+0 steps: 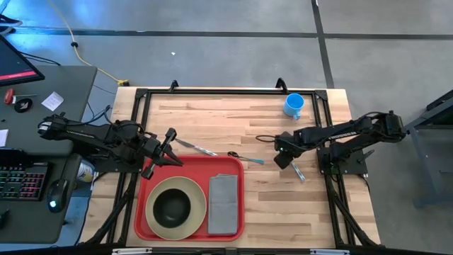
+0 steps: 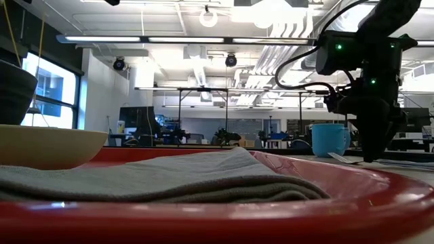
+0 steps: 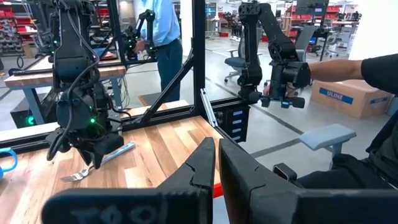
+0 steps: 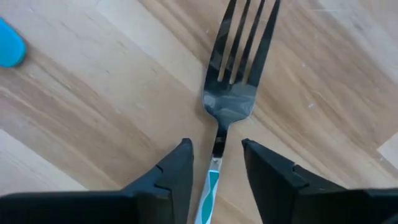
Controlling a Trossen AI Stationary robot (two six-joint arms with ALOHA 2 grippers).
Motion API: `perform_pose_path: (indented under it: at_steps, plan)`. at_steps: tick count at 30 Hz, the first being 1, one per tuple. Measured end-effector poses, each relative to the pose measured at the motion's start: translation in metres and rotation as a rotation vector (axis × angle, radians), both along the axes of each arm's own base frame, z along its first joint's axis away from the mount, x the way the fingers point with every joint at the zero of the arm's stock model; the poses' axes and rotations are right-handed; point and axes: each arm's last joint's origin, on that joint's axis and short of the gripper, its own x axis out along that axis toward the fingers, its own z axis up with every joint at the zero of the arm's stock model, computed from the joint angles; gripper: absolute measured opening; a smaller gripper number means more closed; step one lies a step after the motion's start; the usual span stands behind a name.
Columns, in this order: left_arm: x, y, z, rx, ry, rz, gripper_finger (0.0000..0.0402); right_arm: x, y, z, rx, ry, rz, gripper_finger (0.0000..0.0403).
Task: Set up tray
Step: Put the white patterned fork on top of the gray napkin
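The red tray (image 1: 141, 216) lies at the table's near left, holding a cream plate (image 1: 195, 193) with a dark bowl (image 1: 172, 205) on it and a grey napkin (image 1: 223, 204). A fork (image 4: 233, 93) with a teal-patterned handle lies flat on the wood at the right (image 1: 298, 171). My right gripper (image 4: 216, 146) points down over it, open, one finger on each side of the fork's neck without touching. My left gripper (image 3: 216, 149) hangs level over the tray's far left corner (image 1: 172, 150), slightly open and holding nothing.
A knife (image 1: 197, 148) and another teal-handled utensil (image 1: 245, 158) lie on the wood just beyond the tray's far rim. A blue mug (image 1: 294, 105) stands at the far right. A black frame (image 1: 233, 91) borders the table. People show in the room behind.
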Motion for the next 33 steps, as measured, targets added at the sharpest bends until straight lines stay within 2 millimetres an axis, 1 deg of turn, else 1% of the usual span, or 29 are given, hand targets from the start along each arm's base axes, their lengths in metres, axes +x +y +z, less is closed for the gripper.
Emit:
perform_pose_path:
  at_steps: [5, 16, 33]
  plan:
    - [0.0000, -0.0001, -0.0001, 0.000, 0.001, -0.002, 0.0056, -0.0001, -0.0010, 0.0001, -0.036, 0.003, -0.005, 0.0136]
    - [0.0000, -0.0001, -0.0007, 0.001, 0.008, -0.002, 0.0056, 0.0005, -0.0005, 0.0001, -0.022, -0.004, -0.002, 0.0096]
    - [0.0000, -0.0001, -0.0016, 0.003, 0.017, -0.003, 0.0056, 0.0022, -0.0004, 0.0003, -0.005, -0.026, -0.051, 0.0099]
